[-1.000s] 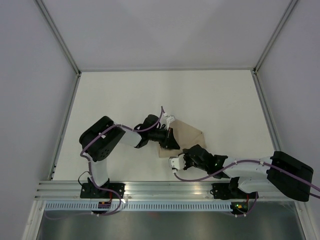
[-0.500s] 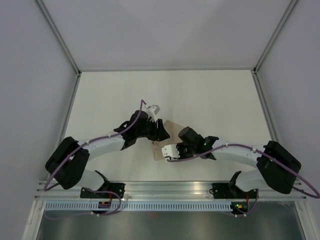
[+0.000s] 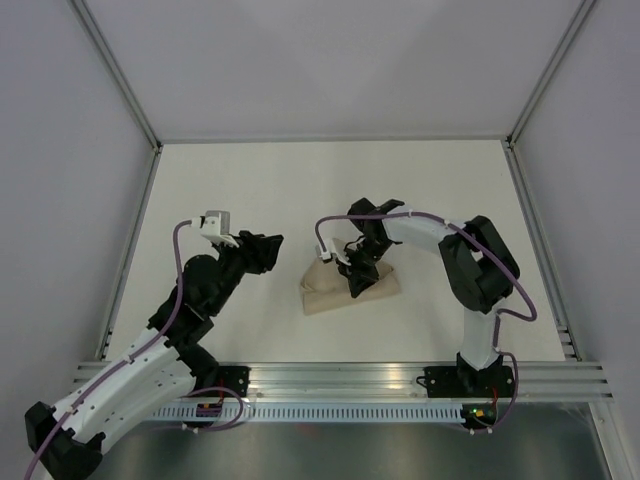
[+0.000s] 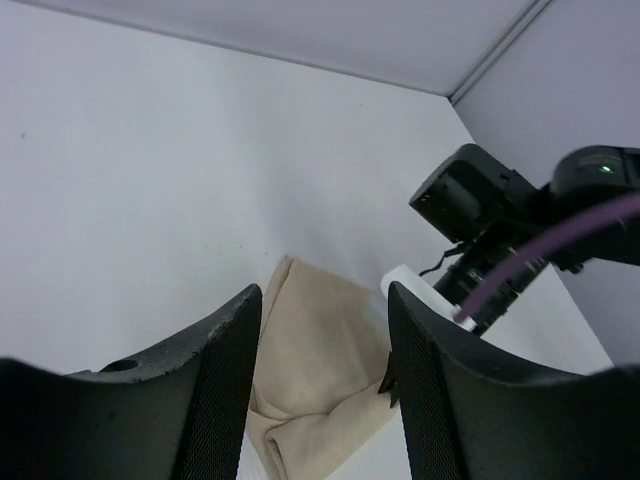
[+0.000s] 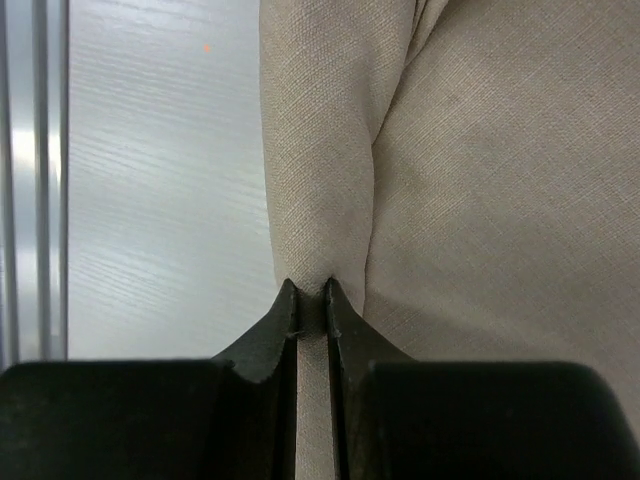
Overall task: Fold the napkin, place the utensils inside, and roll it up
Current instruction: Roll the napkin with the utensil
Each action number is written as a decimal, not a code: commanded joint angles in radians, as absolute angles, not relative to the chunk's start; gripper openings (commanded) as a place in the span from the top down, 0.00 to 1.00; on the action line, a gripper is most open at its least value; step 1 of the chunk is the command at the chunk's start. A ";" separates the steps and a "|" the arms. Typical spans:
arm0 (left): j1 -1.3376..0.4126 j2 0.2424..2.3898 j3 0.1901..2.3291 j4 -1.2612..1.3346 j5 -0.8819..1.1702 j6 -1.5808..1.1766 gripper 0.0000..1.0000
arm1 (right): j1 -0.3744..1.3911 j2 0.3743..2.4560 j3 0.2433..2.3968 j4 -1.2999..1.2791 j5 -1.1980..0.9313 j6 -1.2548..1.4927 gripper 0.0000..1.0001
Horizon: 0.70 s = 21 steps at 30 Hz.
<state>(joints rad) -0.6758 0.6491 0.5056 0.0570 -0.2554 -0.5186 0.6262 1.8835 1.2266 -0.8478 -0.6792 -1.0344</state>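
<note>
The table (image 3: pixel 250 190) is shown as a flat, matte white surface. A fine streaked grain on it is made out only in the right wrist view.

2 white, jointed arms with purple cables are seen from above. The left arm (image 3: pixel 150 350) is stretched from the near-left corner toward the middle, and the right arm (image 3: pixel 470 260) is bent back from the near-right side.

The napkin (image 3: pixel 325 297) is a tan, matte cloth, bunched into a creased, roughly wedge-shaped heap. It lies near the middle of the table, closer to the near edge than to the far one. Its plain woven texture and a long rounded fold are revealed only by the right wrist camera. In the left wrist view, soft overlapping layers are shown with a loose corner toward the far side.

The right claw (image 3: pixel 358 283) is set down onto the napkin. Close up, its 2 dark pointed tips are seen pinched nearly together on a ridge of cloth, with only a sliver between them.

The left claw (image 3: pixel 270 245) is held just left of the napkin and apart from it. Its ribbed black fingers (image 4: pixel 225 370) are spread wide, and nothing is held between them.
</note>
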 commanded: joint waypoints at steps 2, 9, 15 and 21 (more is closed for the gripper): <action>-0.692 0.638 0.537 0.049 -0.244 -0.339 0.41 | 0.583 2.124 1.352 -1.161 -0.739 -1.175 0.96; -0.831 0.818 0.643 0.020 -0.166 -0.137 0.41 | 0.526 2.283 1.503 -1.227 -0.752 -1.108 0.96; -1.037 1.116 0.761 -0.044 -0.247 -0.003 0.41 | 0.525 2.298 1.506 -1.163 -0.709 -1.000 0.96; -1.045 1.322 0.802 -0.075 -0.111 0.035 0.39 | 0.523 2.295 1.480 -1.101 -0.664 -0.943 0.96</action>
<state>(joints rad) -1.0420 1.2774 0.7509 -0.0338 -0.1787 -0.0505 0.5186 2.2349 1.5230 -1.2541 -0.8799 -0.9222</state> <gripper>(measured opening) 0.599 0.156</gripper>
